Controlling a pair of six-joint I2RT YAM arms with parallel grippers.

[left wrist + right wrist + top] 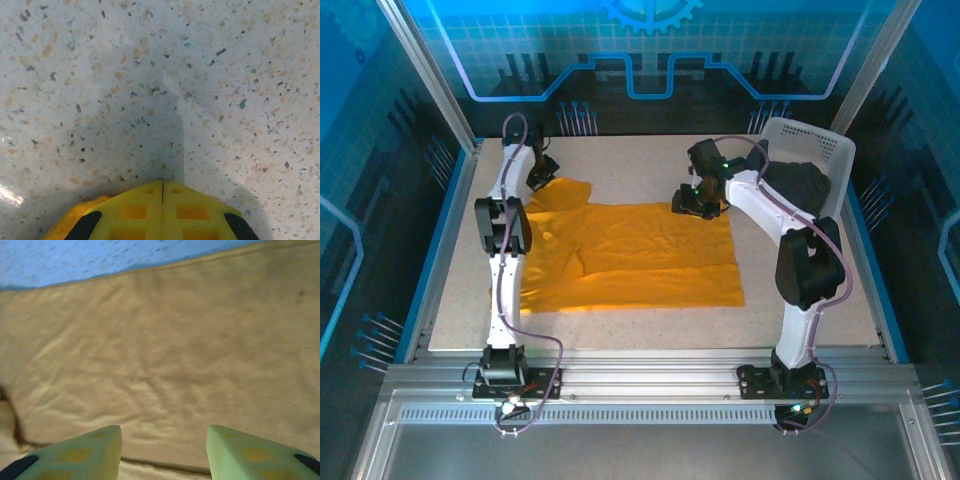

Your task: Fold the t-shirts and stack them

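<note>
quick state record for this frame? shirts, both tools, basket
orange shirt: on the table, near side already folded over
dark shirt: bunched in the white basket, far right
left tool: shut, at the orange shirt's far-left corner; grip on cloth unclear
right tool: open, over the orange shirt near its far-right edge
stack: not started

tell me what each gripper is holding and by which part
Right gripper is open above the orange-yellow t-shirt, holding nothing. Left gripper is shut at its far-left sleeve; whether cloth is pinched cannot be told.
</note>
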